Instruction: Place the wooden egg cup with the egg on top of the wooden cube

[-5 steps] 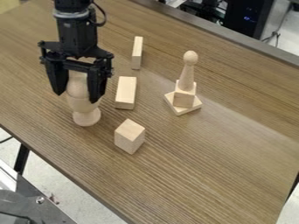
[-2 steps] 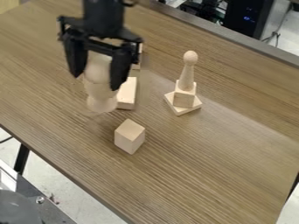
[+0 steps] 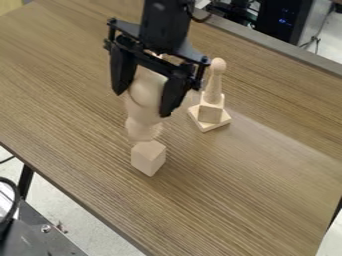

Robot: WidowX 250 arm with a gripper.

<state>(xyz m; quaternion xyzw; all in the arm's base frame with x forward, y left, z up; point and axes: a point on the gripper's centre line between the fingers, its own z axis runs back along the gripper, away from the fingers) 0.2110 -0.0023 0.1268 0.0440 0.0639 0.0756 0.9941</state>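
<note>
The black gripper [image 3: 141, 104] hangs over the left-centre of the table, shut on a pale turned wooden piece [image 3: 143, 107] that stands roughly upright between its fingers. The lower end of that piece appears just above and behind a wooden cube [image 3: 148, 157]; whether they touch I cannot tell. To the right, a slim wooden pin with a ball top [image 3: 213, 87] stands on a small block [image 3: 211, 111], which rests on a flat square base [image 3: 220, 121].
The wood-grain table [image 3: 247, 185] has a dark back edge running down to the right. Behind it are a black computer case [image 3: 284, 20] and cables. A metal frame part [image 3: 47, 240] lies beyond the table at the lower left.
The gripper has carried the turned piece off the tabletop and to the right, toward the cube. Two rectangular blocks behind are now hidden by the arm and held piece.
</note>
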